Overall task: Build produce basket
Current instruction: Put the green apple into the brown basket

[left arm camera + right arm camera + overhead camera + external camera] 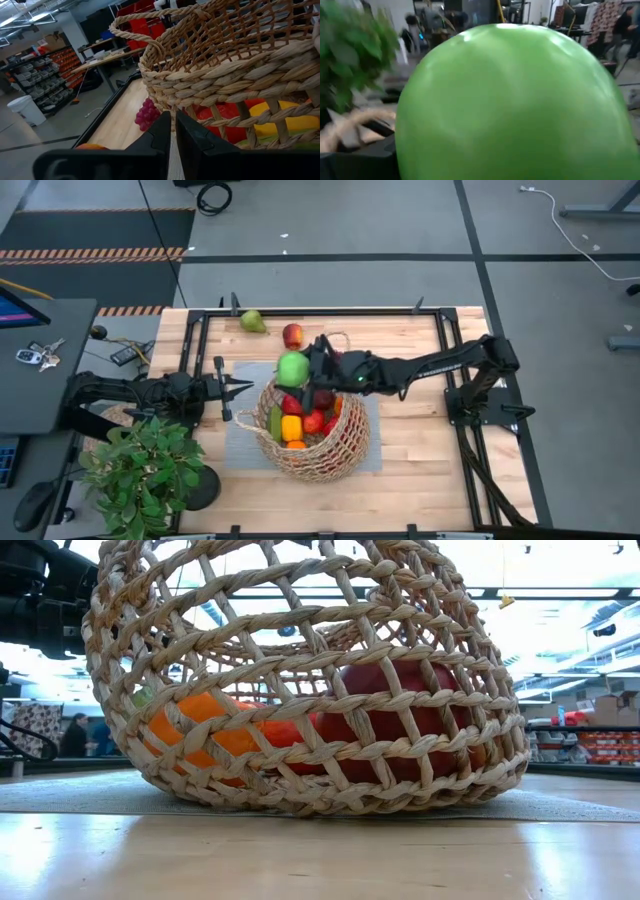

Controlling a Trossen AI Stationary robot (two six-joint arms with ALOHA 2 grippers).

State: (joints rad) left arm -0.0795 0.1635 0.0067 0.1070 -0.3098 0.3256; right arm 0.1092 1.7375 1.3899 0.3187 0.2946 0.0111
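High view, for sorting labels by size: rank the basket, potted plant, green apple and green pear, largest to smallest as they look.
1. potted plant and basket: too alike to rank.
2. green apple, lifted nearer the camera, so unsure.
3. green pear.

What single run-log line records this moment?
right pincer: holds green apple over basket | left pincer: shut, beside basket | outside: pear, red apple

right gripper [303,368] holding green apple [292,367] over basket [345,445] rim, left gripper [240,388] beside basket
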